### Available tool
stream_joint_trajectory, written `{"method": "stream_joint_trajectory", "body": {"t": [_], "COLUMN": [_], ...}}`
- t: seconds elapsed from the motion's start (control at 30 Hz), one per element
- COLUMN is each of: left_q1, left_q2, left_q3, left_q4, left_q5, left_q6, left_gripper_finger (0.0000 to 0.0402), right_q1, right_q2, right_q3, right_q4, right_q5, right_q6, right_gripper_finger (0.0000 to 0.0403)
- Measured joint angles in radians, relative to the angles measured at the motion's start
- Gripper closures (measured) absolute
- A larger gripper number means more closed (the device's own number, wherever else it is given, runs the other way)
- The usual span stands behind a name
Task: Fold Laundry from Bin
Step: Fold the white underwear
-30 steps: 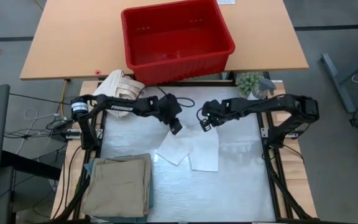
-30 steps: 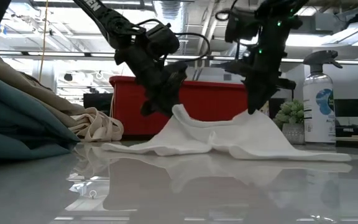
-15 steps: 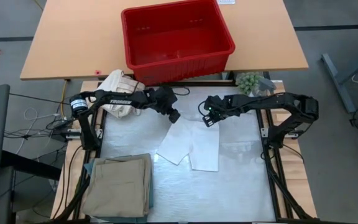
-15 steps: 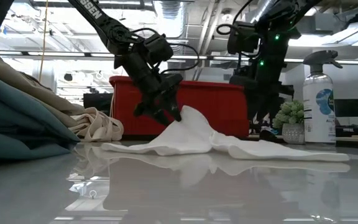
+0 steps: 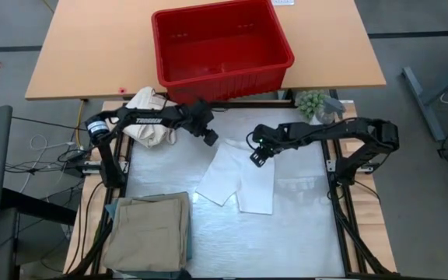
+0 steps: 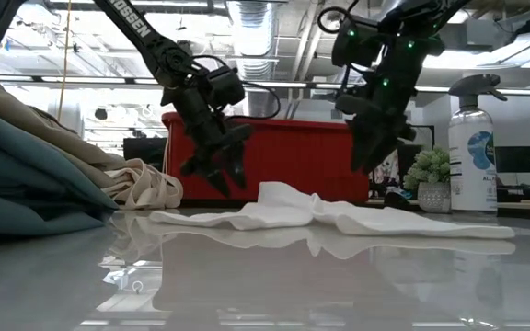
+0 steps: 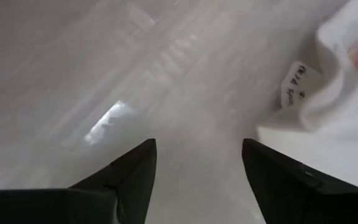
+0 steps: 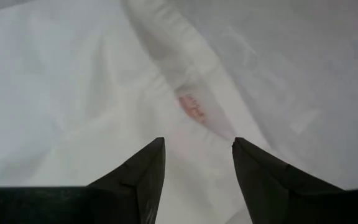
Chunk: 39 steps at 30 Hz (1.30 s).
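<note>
A small white cloth (image 5: 236,180) lies spread on the glossy table, with a low raised fold (image 6: 283,195) at its far edge. My left gripper (image 5: 208,137) hangs open off the cloth's far left corner, over bare table; its wrist view shows the cloth's edge and a tag (image 7: 296,84) to one side. My right gripper (image 5: 256,156) hovers open just above the cloth's far right part (image 8: 104,93), touching nothing. The red bin (image 5: 221,48) stands beyond the table's far edge. Folded tan trousers (image 5: 148,232) rest on a teal garment (image 6: 26,193) at the near left.
A cream canvas bundle (image 5: 151,109) lies at the far left, close behind my left arm. A small potted plant (image 5: 313,103) and a spray bottle (image 6: 473,147) stand at the far right. Bare table shows to the right of the cloth and near it.
Both grippers have opened and let go of the white cloth's far edge, which has dropped from two lifted peaks to a low fold on the table. My left gripper has swung toward the table's far left, off the cloth. My right gripper has rolled at the wrist.
</note>
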Motion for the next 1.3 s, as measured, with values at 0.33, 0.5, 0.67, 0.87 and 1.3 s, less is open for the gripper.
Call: {"method": "stream_joint_trajectory", "body": {"t": [0.33,0.5,0.67,0.87,1.3], "left_q1": [0.001,-0.089,-0.167,-0.199,-0.259], "left_q2": [-0.070,-0.171,-0.209,-0.210,-0.217], "left_q3": [0.000,-0.001,-0.083,-0.218,-0.230], "left_q4": [-0.136,-0.234,-0.109,0.074,0.181], "left_q5": [0.276,0.124,-0.039,-0.015,-0.007], "left_q6": [0.152,0.101,-0.178,-0.380,-0.431], "left_gripper_finger": [0.0170,0.0170,0.0170,0.0170,0.0170], "right_q1": [0.179,0.268,0.324,0.354,0.197], "right_q2": [0.000,0.000,0.000,0.000,0.000], "right_q3": [0.000,0.000,0.000,0.000,-0.052], "right_q4": [0.021,-0.011,-0.014,-0.028,-0.212], "right_q5": [-0.001,0.015,0.076,0.090,0.110], "right_q6": [-0.094,-0.045,0.031,0.099,0.738], "right_gripper_finger": [0.0190,0.0202,0.0210,0.0210,0.0222]}}
